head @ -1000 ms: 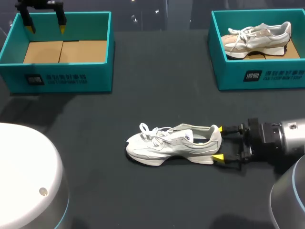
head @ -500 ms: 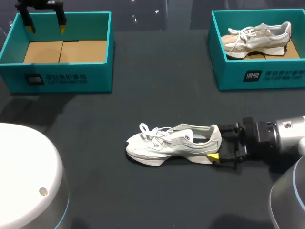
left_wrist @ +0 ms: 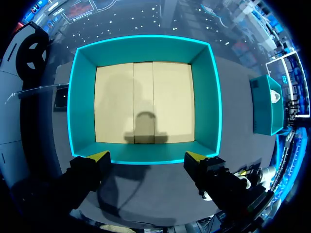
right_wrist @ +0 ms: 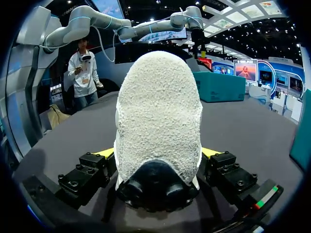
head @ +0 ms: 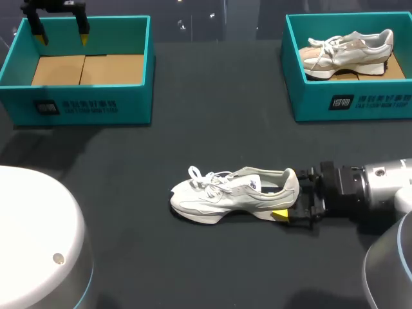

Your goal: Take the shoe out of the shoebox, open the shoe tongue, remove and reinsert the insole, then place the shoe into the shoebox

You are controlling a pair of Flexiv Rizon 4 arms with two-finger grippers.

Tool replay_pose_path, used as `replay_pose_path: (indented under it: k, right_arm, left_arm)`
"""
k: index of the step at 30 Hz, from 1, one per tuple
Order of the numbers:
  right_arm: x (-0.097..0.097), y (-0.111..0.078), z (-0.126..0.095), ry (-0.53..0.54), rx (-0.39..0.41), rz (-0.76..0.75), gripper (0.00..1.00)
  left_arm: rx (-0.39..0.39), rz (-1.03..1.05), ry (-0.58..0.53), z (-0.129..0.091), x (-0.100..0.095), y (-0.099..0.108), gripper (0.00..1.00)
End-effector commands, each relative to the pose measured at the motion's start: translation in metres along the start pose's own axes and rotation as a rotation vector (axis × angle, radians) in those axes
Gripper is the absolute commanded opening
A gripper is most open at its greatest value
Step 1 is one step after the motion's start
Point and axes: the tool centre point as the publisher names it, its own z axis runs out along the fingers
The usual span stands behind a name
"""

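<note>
While upright, shoe [head: 235, 193] heel between fingers [head: 279, 214].

- Shoe [head: 235, 193]: pale cloth upper, matt; heel rough, nubbly pile w/ smooth black tab at base; cord laces.
- Shoebox [head: 138, 96]: teal card walls, smooth, matt; floor plain brown cardboard.
- Table [head: 212, 116]: dark, matt, cloth-like.
- Right arm [head: 386, 183]: silver casing, smooth, slight sheen.

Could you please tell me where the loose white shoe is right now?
In the head view the white shoe lies on the table near its middle, its heel between the right gripper's fingers.
</note>
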Motion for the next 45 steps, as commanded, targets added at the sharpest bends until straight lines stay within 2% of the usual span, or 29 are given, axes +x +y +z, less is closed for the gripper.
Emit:
replay_pose_path:
  k: [1,5,6,7,8,9,10,22,45]
  right_arm:
    - [-0.0028,-0.0003,0.0058,0.003,-0.002,-0.004,1.00]
    - [-0.0038,0.0003,0.0090,0.012,-0.005,-0.011,1.00]
    - [-0.0039,0.0004,0.0097,0.013,-0.005,-0.013,0.85]
    - [-0.0039,0.0004,0.0104,0.014,-0.007,-0.014,0.61]
    - [-0.0039,0.0005,0.0108,0.015,-0.007,-0.015,0.42]
    - [-0.0039,0.0005,0.0112,0.014,-0.007,-0.019,0.02]
    - [-0.0039,0.0005,0.0114,0.016,-0.007,-0.021,0.00]
    - [-0.0079,0.0021,0.0046,0.029,0.007,-0.040,0.00]
    - [-0.0089,0.0018,0.0050,0.036,0.001,-0.031,0.00]
  left_arm:
    - [-0.001,0.000,-0.001,-0.0002,0.0001,-0.0001,1.00]
    - [-0.001,0.000,-0.001,-0.0002,0.0001,-0.0001,1.00]
    - [-0.001,0.000,-0.001,-0.0002,0.0001,-0.0001,1.00]
    - [-0.001,0.000,-0.001,-0.0002,0.0001,-0.0001,1.00]
    - [-0.001,0.000,-0.001,-0.0002,0.0001,-0.0001,1.00]
    - [-0.001,0.000,-0.001,-0.0002,0.0001,-0.0001,1.00]
    - [-0.001,0.000,-0.001,-0.0002,0.0001,-0.0001,1.00]
    - [-0.001,0.000,-0.001,-0.0002,0.0001,-0.0001,1.00]
    - [-0.001,0.000,-0.001,-0.0002,0.0001,-0.0001,1.00]
